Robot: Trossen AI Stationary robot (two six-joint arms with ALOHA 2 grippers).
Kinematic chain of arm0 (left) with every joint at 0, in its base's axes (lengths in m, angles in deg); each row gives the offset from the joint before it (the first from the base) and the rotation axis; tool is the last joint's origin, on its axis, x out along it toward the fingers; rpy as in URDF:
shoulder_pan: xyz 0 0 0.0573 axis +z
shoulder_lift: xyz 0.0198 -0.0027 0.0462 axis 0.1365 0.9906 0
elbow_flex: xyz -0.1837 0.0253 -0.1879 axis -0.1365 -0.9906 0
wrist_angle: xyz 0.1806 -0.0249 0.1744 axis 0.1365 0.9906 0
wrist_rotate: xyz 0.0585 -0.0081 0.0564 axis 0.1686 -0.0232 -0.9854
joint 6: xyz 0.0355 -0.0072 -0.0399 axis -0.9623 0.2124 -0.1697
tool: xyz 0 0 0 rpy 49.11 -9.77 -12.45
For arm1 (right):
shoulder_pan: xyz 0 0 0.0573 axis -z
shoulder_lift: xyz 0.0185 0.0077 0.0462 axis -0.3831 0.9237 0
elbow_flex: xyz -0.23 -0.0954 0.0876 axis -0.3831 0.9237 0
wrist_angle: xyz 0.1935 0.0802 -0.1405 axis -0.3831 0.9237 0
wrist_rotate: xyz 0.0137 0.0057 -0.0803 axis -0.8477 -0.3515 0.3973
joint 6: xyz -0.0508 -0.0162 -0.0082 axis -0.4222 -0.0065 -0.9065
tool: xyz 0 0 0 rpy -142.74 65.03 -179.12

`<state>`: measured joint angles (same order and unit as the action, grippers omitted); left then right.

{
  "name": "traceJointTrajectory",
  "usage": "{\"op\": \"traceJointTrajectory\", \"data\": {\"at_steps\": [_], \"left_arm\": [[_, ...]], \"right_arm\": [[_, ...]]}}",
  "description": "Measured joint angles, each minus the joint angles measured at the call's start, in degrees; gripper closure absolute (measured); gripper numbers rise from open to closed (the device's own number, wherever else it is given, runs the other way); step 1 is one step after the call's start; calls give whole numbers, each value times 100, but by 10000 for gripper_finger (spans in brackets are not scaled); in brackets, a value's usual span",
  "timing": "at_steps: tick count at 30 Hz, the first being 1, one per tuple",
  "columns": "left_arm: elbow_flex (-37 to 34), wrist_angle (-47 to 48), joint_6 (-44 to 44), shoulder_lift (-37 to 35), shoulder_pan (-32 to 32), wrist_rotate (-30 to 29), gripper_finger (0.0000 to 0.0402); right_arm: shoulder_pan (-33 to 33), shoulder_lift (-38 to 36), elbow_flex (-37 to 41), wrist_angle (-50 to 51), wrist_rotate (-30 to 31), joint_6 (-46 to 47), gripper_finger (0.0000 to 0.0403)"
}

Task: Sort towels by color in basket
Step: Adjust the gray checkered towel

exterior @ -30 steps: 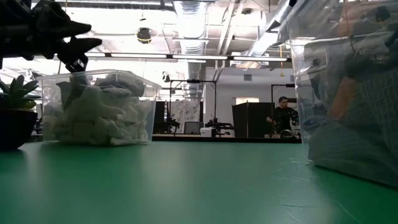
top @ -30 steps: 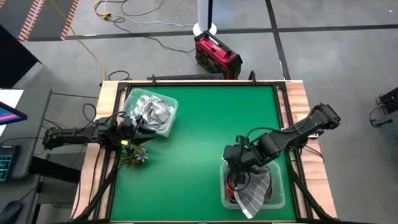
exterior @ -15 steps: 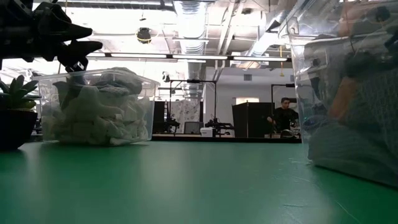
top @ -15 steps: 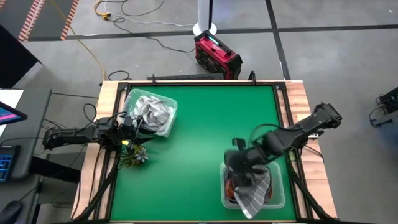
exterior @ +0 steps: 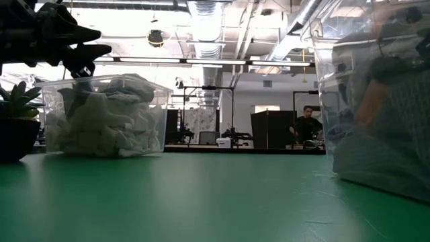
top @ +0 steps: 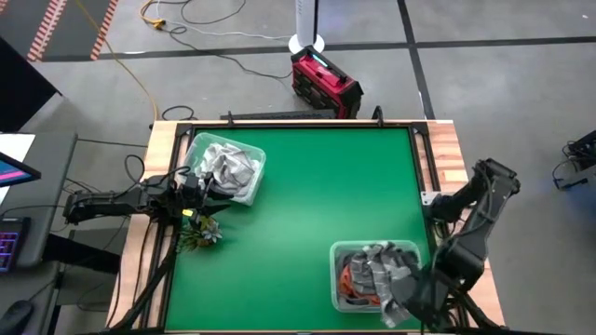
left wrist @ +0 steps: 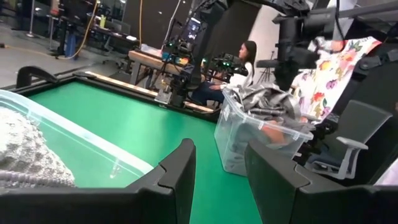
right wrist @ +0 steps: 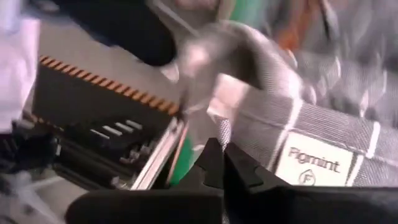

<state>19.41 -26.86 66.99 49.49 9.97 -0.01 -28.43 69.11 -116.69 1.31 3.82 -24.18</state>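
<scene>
The right gripper (right wrist: 219,163) sits at the near right corner of the green table (top: 317,195), its 2 fingers pressed fully together at the edge of a grey checked towel (right wrist: 298,124) with a white printed label; whether any cloth is pinched between them cannot be told. In the overhead view that gripper (top: 402,300) is at the near edge of a clear bin (top: 337,279) holding dark grey, checked and rust orange towels (top: 372,270). In the table-level view the same bin (exterior: 322,101) fills the right side, close to the camera, with blurred grey and orange cloth behind its wall. Across the table, at the far left, a second clear bin (top: 256,177) holds the white and light grey towels (top: 223,167), seen heaped in the table-level view (exterior: 101,124). The left gripper (top: 207,189) hovers just beside that bin's near edge, its fingers partly apart and holding nothing; its wrist view shows the gap between the 2 dark fingers (left wrist: 180,174). A small potted green plant (top: 200,233) stands just beside that arm. Beyond the table, a seated person (exterior: 306,128) is visible in the room.
</scene>
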Motion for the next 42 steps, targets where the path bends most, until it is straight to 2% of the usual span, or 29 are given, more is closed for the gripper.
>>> {"op": "traceJointTrajectory", "data": {"at_steps": [6, 10, 13, 18, 21, 25, 28, 31, 35, 42], "left_arm": [[0, -29, 2, -2, -2, -34, 272], [0, -57, -4, -2, -2, -123, 272], [0, -55, -18, -2, 0, -142, 272], [0, -53, -22, -2, -2, -146, 272], [0, -53, -22, -2, -2, -148, 272], [0, -51, -22, -2, -2, -148, 272], [0, -50, -22, -2, -2, -148, 272], [0, -42, -24, -4, -2, -148, 272], [0, -36, -22, -4, -2, -146, 272], [0, -16, -14, -4, -2, -144, 272]], "right_arm": [[-212, 229, 128, 1479, -76, 2305, 386], [0, 371, 262, 2025, -83, 3042, 374], [192, 547, 262, 1769, 21, 2803, 373], [458, 878, 258, 635, 50, 1428, 387], [692, 1114, 258, 371, 47, 935, 386], [1057, 1382, 254, 269, 385, 927, 366], [1319, 1400, 258, -160, 533, 808, 361], [1539, 1310, 258, -697, 793, 758, 369], [1724, 1060, 254, -804, 988, 884, 384], [2032, 1196, 253, -703, 813, 1165, 385]]}}
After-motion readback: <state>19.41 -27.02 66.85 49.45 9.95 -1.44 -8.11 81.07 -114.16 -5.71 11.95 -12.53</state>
